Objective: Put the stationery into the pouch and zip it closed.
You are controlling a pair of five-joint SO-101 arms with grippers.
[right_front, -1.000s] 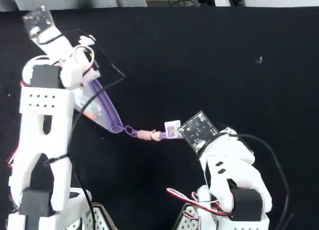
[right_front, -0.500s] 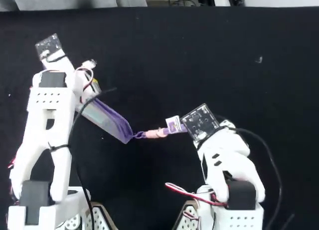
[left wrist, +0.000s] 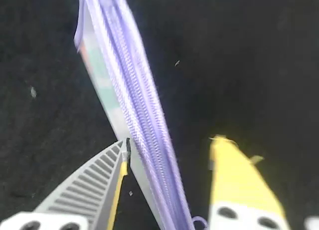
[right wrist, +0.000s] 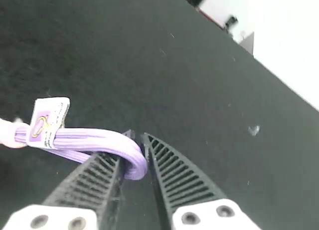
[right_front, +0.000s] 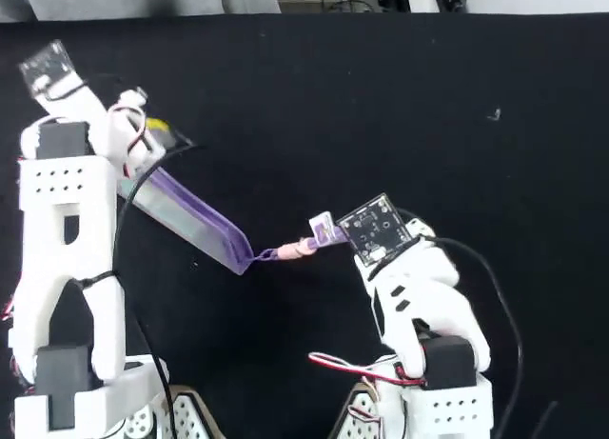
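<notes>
Can't read any writing. Just a small white tag (right wrist: pixel 47 121) on the purple strap (right wrist: pixel 89 139), with a purple-and-gold mark and print too small to make out.

From the high view: pouch (right_front: pixel 195 222) stretched slantwise over the black table (right_front: pixel 428 125). Upper end at the left gripper (right_front: pixel 147 158), lower corner pointing toward the right arm. Strap, pink knot (right_front: pixel 303 249) and tag in one line running on to the right gripper (right_front: pixel 333 235). Can't tell from there whether the pouch touches the table.

From the right wrist view: close-up of the right gripper (right wrist: pixel 142 140). Ribbed fingers (right wrist: pixel 174 175) nearly together, pinching the end loop of the strap. Tag and pink knot just past the tips, on the pouch side.

From the left wrist view: pouch seen edge-on, purple zip (left wrist: pixel 144 125) running along it. Clear side with blurred green and orange contents behind, too soft to name. Left gripper (left wrist: pixel 172 139) opening around the pouch with tips set apart. Pouch pressed against the ribbed white finger (left wrist: pixel 89 185), crossing toward the base of the yellow finger (left wrist: pixel 239 185), gap on the yellow side near the tip. Can't tell whether the zip is run fully shut.

Pose: left arm standing tall at the table's left side, wrist bent over toward the middle. Right arm low and folded, wrist stretched forward and leftward toward the pouch.
</notes>
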